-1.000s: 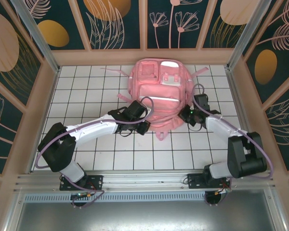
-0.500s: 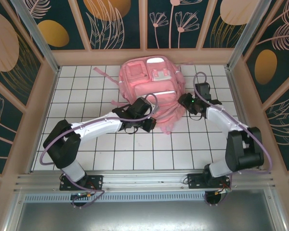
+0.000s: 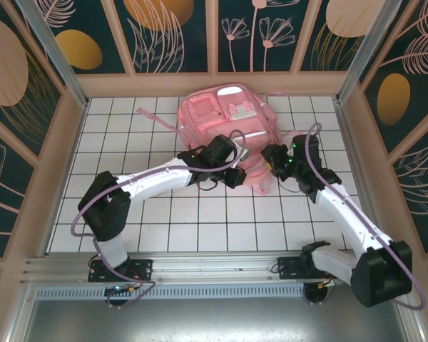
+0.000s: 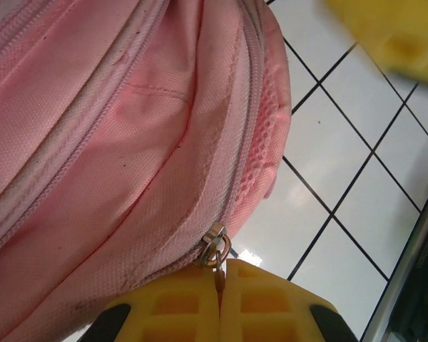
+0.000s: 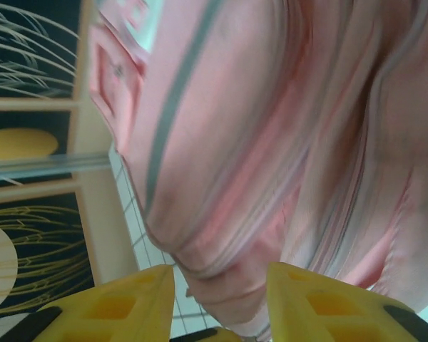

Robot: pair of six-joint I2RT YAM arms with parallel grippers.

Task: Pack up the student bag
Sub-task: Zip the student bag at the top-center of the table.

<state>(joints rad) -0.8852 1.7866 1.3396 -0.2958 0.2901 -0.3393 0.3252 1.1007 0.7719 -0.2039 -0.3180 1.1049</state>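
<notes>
White tiled table [image 3: 164, 214], dark grid lines, boxed in by dark walls [image 3: 171, 35] w/ leaf & flower prints. L side first: left gripper [image 4: 220, 279] had its yellow jaws pressed flat together, no gap, pinching the zip pull [image 4: 218, 274] at the very tips; the metal ring [image 4: 213, 249] sat just above the jaws, at the end of a zip line curving up over the bag [image 4: 128, 142]. Pink weave and a mesh edge lay around it, bare tile to the right, and a blurred yellow shape [image 4: 392, 35] in the top corner, can't tell what. R side: right gripper [image 5: 221, 285] had its jaws standing apart, approx. mid-width, w/ a fold of pink fabric bulging down between them; pic was motion-blurred, so can't tell if they pinched it or just straddled it. A grey stripe [image 5: 175, 100] ran up the fabric beyond. From the top view, both wrists met at the bag's near edge, L arm reaching in from the left, R arm from the right, purple cables looping over. The bag lay at the far middle of the table, close to the back wall, pockets up, one strap [image 3: 153, 117] trailing left on the tiles.
</notes>
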